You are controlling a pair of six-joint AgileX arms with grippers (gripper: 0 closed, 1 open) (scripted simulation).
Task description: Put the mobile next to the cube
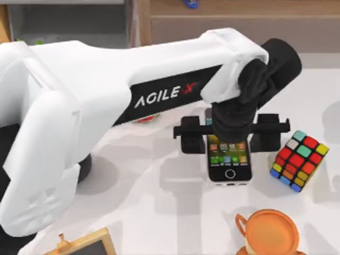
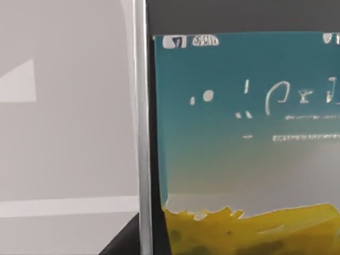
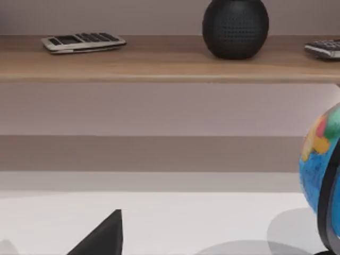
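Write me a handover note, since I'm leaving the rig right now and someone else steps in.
Left gripper: holding the mobile, jaws gripping it by its two sides.
Right gripper: away from the work, facing a shelf.
Mobile: held in the left gripper, just left of the cube, apart from it.
Done: mobile looks picked up and brought near the cube.
Left: set the mobile down beside the cube, let go, then lift the left arm away, probably nothing more.
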